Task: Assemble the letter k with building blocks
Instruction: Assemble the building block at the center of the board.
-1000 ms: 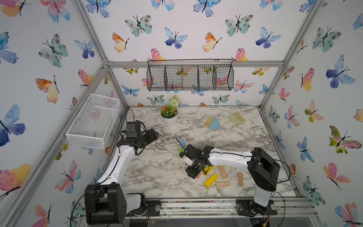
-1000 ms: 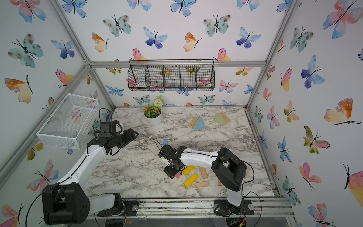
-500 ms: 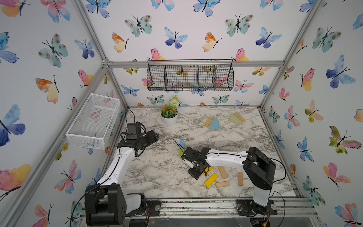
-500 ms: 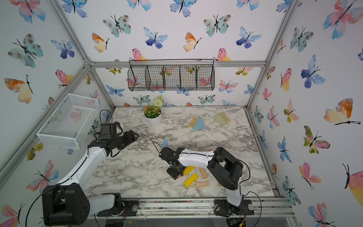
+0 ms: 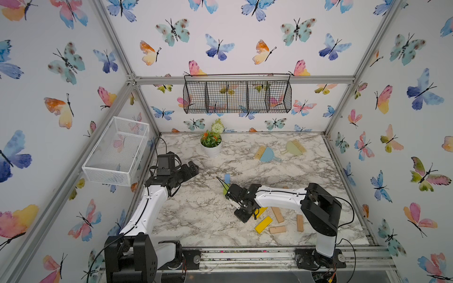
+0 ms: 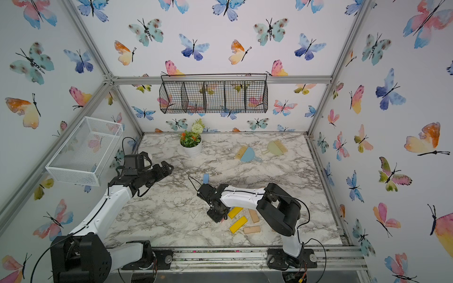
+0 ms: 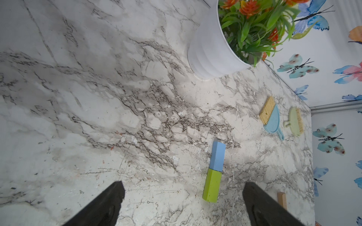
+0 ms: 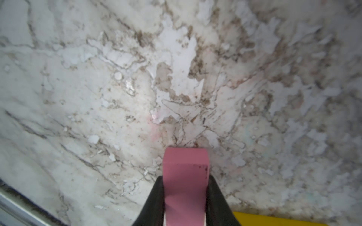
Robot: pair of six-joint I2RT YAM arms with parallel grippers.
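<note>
Two yellow flat bars (image 5: 263, 224), four tan wooden bars (image 5: 277, 214) and one light blue bar (image 5: 227, 178) lie on the marble-patterned tabletop (image 5: 196, 220) between butterfly-papered walls (image 5: 245, 61). Only the left wrist view shows the green bar (image 7: 212, 185) whole, touching the blue, beyond the spread left gripper (image 7: 182, 185). Only the right wrist view shows the right gripper (image 8: 185, 177) pinching the pink bar (image 8: 186, 162) beside a yellow one.

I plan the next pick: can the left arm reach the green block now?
Probably yes. The open left gripper faces the green block across bare table; only the blue block touches one end. The right arm is close by.
</note>
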